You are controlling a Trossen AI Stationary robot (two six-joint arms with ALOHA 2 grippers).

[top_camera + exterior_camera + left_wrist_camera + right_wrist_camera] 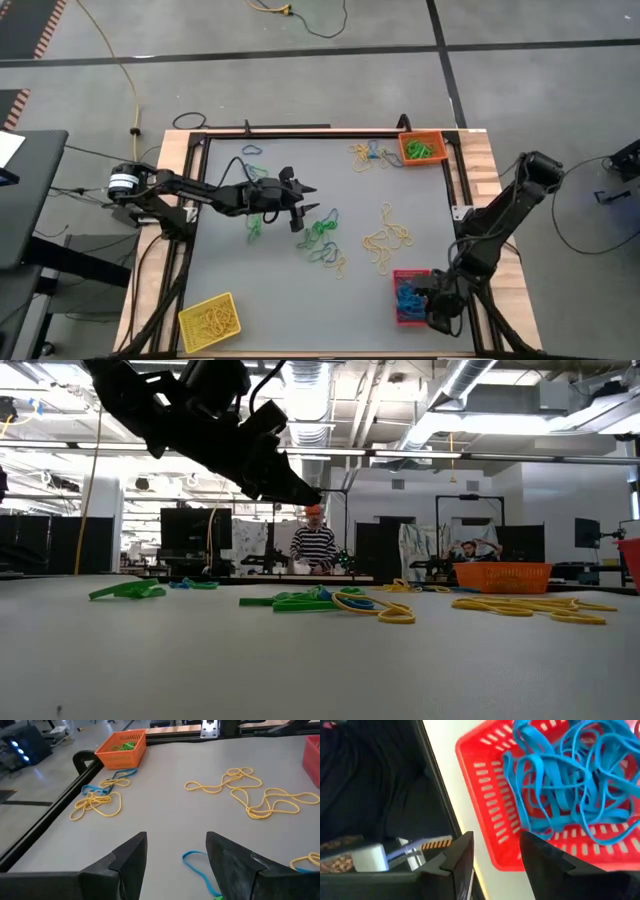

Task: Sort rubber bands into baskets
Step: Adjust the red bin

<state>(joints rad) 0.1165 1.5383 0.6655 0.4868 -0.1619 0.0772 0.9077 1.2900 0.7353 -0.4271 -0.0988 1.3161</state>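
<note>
Bands lie scattered across my grey table (290, 300), sorted in part. Far left, at 7 o'clock, the yellow basket (209, 322) holds yellow bands. Left gripper (308, 209) hangs over the table's middle, fingers (125, 862) spread apart, nothing between them; a blue band (197, 870) lies on the mat just beyond the tips. Beneath it and toward 5 o'clock from it sits a green clump (320, 238) with bits of blue and yellow. Further right, loose yellow bands (388, 240) lie mid-table. At 1 o'clock, the orange basket (422, 148) holds green bands, with a small yellow and blue tangle (366, 155) just beside it. At 5 o'clock, the red basket (410, 297) is full of blue bands (565, 785). Right gripper (432, 302) is at that basket's outer edge, jaws parted, holding nothing.
</note>
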